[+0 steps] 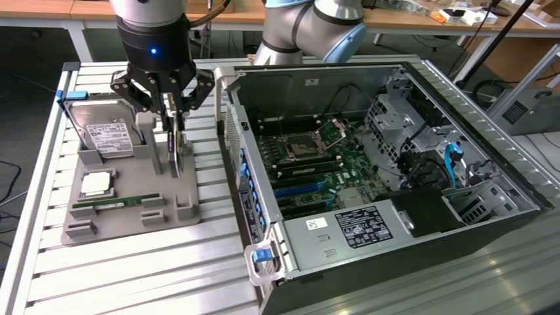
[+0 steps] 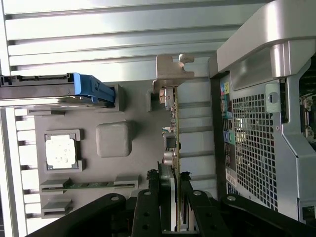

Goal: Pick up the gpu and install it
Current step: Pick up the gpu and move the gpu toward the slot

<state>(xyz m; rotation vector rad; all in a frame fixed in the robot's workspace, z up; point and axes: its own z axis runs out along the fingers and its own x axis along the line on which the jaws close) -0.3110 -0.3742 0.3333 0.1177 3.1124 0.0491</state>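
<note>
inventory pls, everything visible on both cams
gpu: 1, dark board with silver bracket, upright on edge in the holder
hard drive: 1, silver with white label and blue frame, standing at the holder's far end
CPU: 1, silver, flat in a holder pocket
RAM stick: 1, green, lying in a holder slot
holder: 1, grey, exterior view's left
PC case: 1, black and grey, side open, exterior view's right
table: 1, silver, slatted, under everything
arm: 1, black wrist, above the holder
claw: 1, black, shut on the gpu's top edge
</note>
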